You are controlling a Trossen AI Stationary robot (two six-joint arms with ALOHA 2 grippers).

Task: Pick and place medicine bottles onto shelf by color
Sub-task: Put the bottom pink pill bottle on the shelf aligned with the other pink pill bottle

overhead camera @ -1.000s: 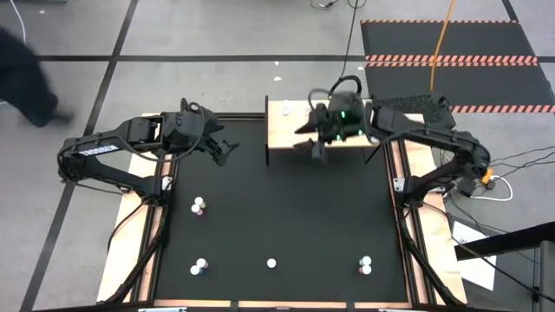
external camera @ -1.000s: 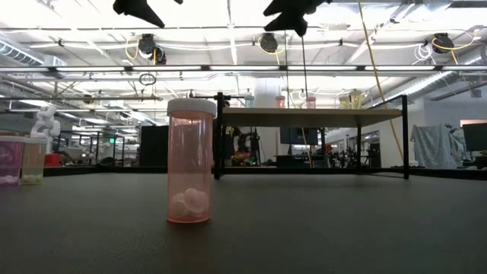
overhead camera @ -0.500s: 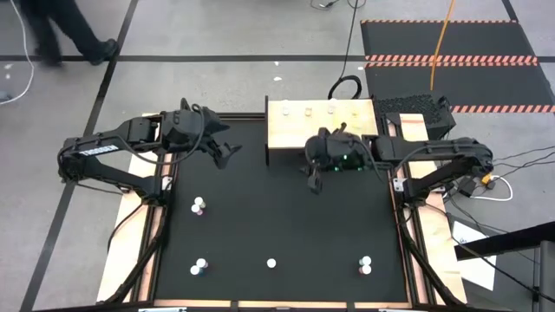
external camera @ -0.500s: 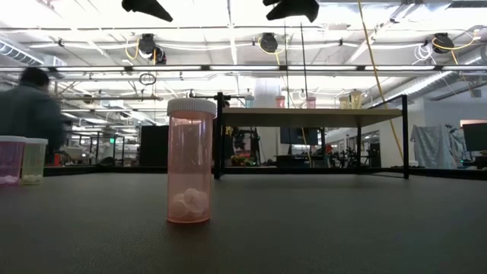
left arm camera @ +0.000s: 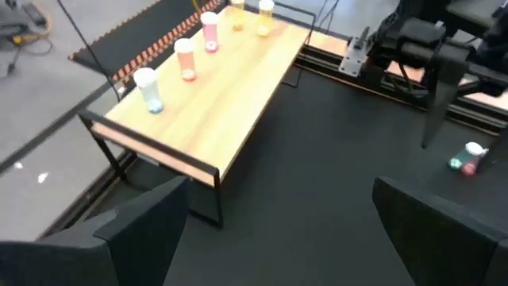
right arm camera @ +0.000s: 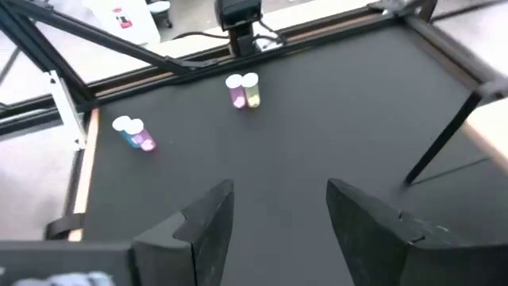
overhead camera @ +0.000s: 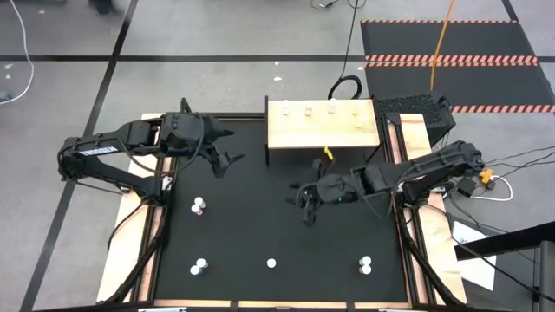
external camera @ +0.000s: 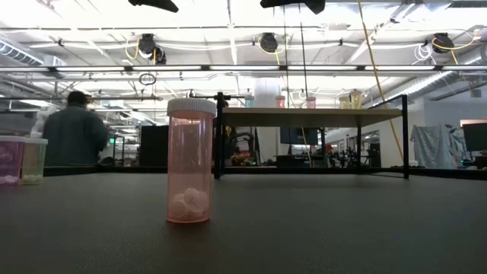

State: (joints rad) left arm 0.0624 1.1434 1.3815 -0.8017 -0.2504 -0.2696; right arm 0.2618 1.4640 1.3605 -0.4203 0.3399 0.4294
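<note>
No brand or label text is readable on any bottle. The shelf (overhead camera: 322,123), a light-wood board on thin black legs, is standing at the far edge of the matte black desk (overhead camera: 277,234), carrying five white-capped bottles (left arm camera: 186,59) in a row. More bottles are waiting on the desk: a pair (overhead camera: 199,206) near the left, a pink translucent bottle (external camera: 189,161) holding white pills, and others along the near edge. The right gripper (overhead camera: 303,204), fingers apart and empty, is hanging above mid-desk, having pulled away from the shelf since a second ago. The left gripper (overhead camera: 227,160), fingers wide apart and empty, is hovering left of the shelf.
</note>
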